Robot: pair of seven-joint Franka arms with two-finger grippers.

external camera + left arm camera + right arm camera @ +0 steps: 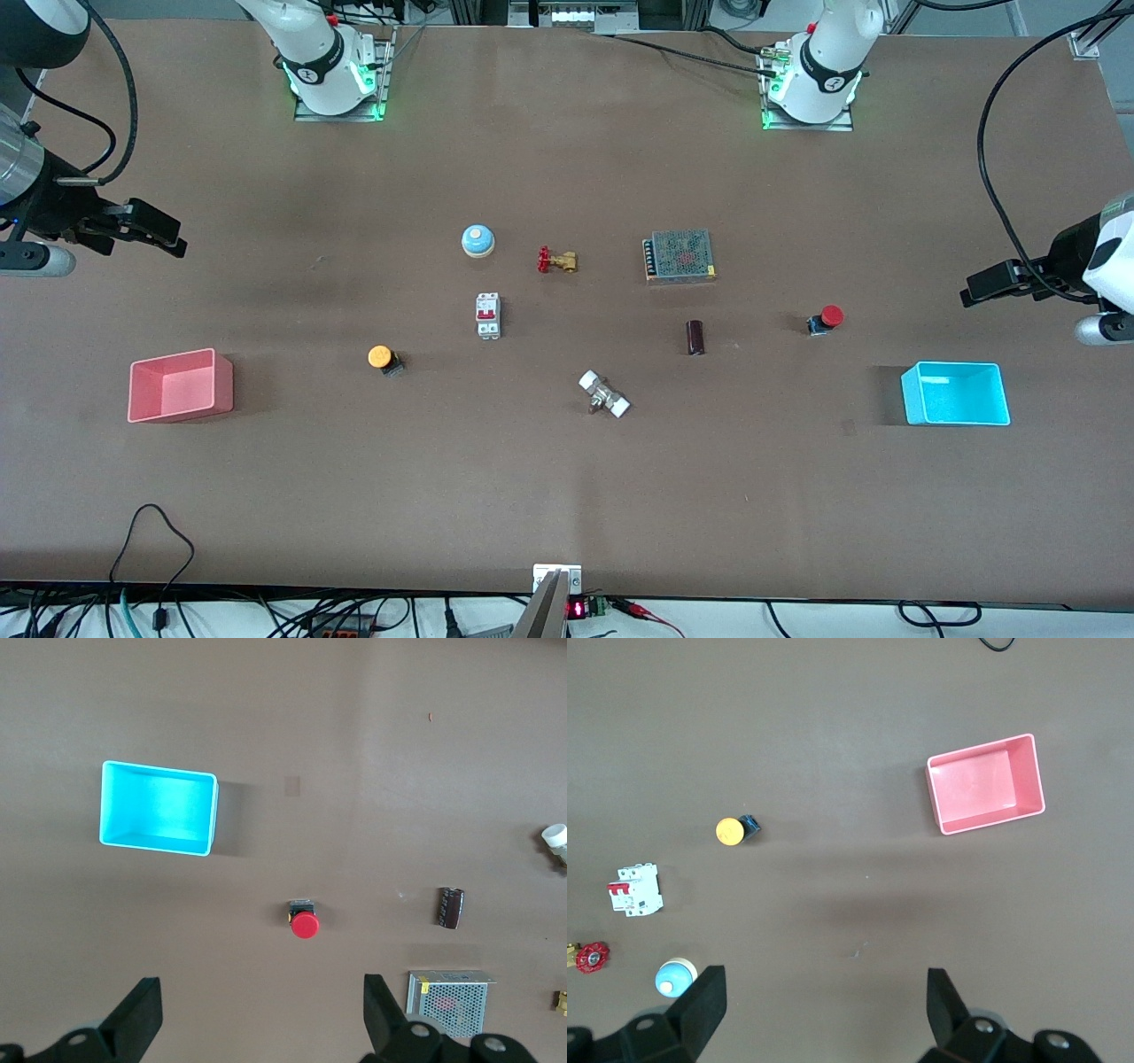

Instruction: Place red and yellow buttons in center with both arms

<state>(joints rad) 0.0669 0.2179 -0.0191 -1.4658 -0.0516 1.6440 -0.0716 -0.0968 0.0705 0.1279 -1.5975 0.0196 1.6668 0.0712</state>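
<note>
The red button [827,319] lies on the brown tabletop [567,346] toward the left arm's end, beside the cyan bin; it also shows in the left wrist view [304,921]. The yellow button [383,358] lies toward the right arm's end, between the pink bin and the middle; it also shows in the right wrist view [731,830]. My left gripper [974,291] [263,1014] is open and empty, up over bare table close to the red button. My right gripper [168,237] [824,1010] is open and empty, up over bare table at the right arm's end.
A pink bin [180,385] and a cyan bin [955,393] stand at the two ends. Around the middle lie a blue-and-white dome [477,240], a brass valve [556,260], a mesh-topped box [680,256], a breaker [488,315], a dark cylinder [695,338] and a metal fitting [604,394].
</note>
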